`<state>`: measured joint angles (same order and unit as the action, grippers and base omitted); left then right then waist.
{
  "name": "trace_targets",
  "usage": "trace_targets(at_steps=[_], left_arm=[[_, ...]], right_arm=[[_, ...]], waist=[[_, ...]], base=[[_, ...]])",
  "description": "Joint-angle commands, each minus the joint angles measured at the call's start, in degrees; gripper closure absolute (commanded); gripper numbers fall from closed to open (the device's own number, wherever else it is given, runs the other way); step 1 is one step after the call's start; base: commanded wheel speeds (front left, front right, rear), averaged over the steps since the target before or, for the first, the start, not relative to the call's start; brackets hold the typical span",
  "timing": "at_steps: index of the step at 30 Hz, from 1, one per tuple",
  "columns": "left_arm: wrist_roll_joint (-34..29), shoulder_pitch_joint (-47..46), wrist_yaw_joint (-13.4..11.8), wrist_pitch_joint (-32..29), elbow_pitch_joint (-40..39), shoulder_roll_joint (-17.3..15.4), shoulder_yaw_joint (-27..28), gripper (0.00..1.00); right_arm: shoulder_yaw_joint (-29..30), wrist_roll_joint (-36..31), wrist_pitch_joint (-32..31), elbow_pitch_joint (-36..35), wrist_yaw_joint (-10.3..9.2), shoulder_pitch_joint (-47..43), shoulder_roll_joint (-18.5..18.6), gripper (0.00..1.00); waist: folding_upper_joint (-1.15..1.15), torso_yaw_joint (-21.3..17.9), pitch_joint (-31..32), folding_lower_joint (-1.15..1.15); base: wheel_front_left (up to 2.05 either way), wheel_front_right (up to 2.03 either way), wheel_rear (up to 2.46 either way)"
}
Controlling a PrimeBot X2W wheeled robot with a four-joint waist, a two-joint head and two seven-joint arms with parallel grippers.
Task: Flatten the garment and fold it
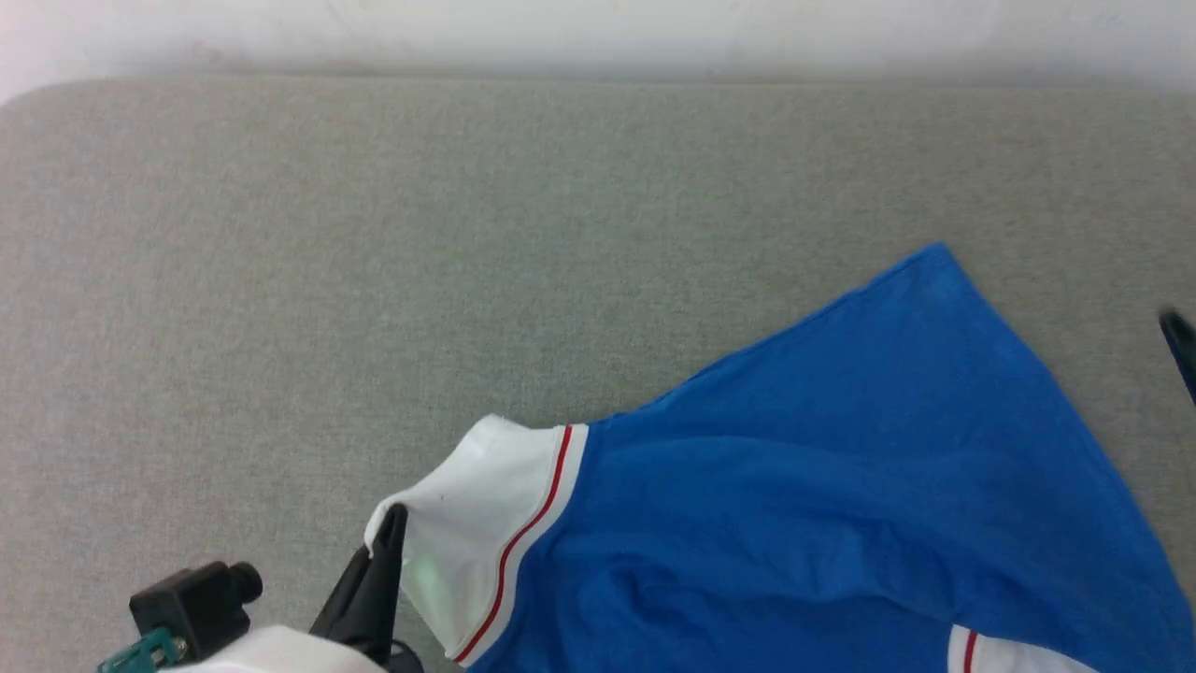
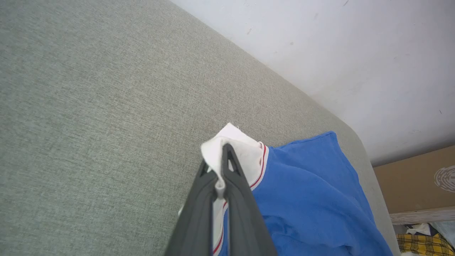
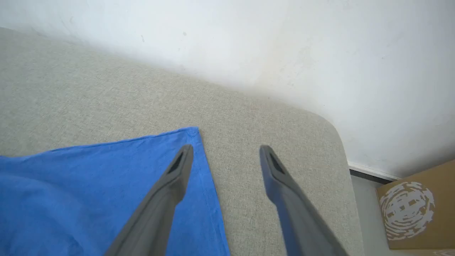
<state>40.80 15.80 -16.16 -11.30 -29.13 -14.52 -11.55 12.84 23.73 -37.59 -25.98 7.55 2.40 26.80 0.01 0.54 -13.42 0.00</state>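
Pinching at the near edge: the left gripper (image 1: pixel 396 514), two long dark fingers pressed tight together, clamps the cuff of the white sleeve (image 1: pixel 467 523). In the left wrist view the white cloth sticks out between and past the closed fingertips.
Trim: a thin red stripe (image 1: pixel 528 533) follows the seam where the white sleeve meets the blue body.
Garment: the royal-blue short-sleeved jersey garment (image 1: pixel 841 467) lies on the right half of the grey woven-fabric padded surface (image 1: pixel 420 234). Its plain blue side is up and softly creased, and it spreads from the held sleeve toward the right edge. Its nearest part runs off the bottom of the head view.
Other sleeve: a second white sleeve (image 1: pixel 1004 654) with red trim peeks in at the near edge, right of the middle.
Hem corner: the blue hem corner (image 1: pixel 934 257) lies flat, pointing toward the far right corner of the surface.
Right gripper: the right gripper (image 3: pixel 226 149) has its fingers spread wide and holds nothing. One finger is over the blue hem just beside that corner, the other over bare grey fabric; neither touches.
Far edge: a white wall (image 1: pixel 598 37) rises directly behind the surface.
Past the right edge: a brown cardboard box (image 3: pixel 416 206) with a white printed mark.
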Motion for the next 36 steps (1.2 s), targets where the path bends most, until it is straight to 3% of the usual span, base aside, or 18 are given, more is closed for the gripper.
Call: trace_targets(at_steps=[1,7,10,16,25,26,27,36], left_arm=[[-0.5,-1.4,0.6,0.5,0.1,0.2,-0.2,1.0],[-1.7,-5.0,1.5,0.9,0.8,1.1,-2.5,1.0],[-2.2,-6.6,1.8,1.1,1.0,1.7,-3.5,1.0],[-2.5,-7.8,2.2,2.3,1.8,3.0,-4.8,1.0],[-2.3,-9.2,3.0,3.7,2.9,3.8,-5.3,1.0],[-2.2,-9.3,3.0,3.7,2.9,3.8,-5.2,1.0],[-2.2,-9.4,3.0,3.7,3.0,3.8,-5.2,1.0],[-2.1,-9.6,2.5,3.1,2.7,2.8,-4.0,1.0]], right_arm=[[-1.3,0.0,0.1,1.4,-0.06,3.1,0.3,0.0],[-14.0,-2.5,0.4,13.4,-0.06,17.3,5.1,0.0],[-17.4,-3.0,0.5,20.5,-0.06,21.9,6.7,0.0],[-17.9,-3.3,0.8,30.3,-0.06,25.1,8.4,0.0],[-18.4,-1.6,0.9,36.8,-0.06,25.1,8.8,0.0],[-18.6,-1.1,0.1,37.4,-0.06,25.0,8.7,0.62],[-19.0,-0.6,-1.0,37.9,-0.06,24.8,8.6,1.0],[-18.0,0.6,-2.6,36.4,-0.06,24.5,6.4,1.0]], waist=[[-0.01,2.3,-2.8,0.0],[-0.01,6.0,-7.7,0.0],[-0.01,8.1,-10.0,0.0],[-0.01,11.4,-13.3,0.0],[-0.01,13.2,-16.2,0.0],[-0.01,13.2,-16.3,0.0],[-0.01,13.1,-16.2,0.0],[-0.01,9.9,-12.8,0.0]], base=[[0.0,0.0,0.0],[0.0,0.0,0.0],[0.0,0.0,0.0],[0.0,0.0,0.0],[0.0,0.0,0.0],[0.0,0.0,0.0],[0.0,0.0,0.0],[0.0,0.0,0.0]])
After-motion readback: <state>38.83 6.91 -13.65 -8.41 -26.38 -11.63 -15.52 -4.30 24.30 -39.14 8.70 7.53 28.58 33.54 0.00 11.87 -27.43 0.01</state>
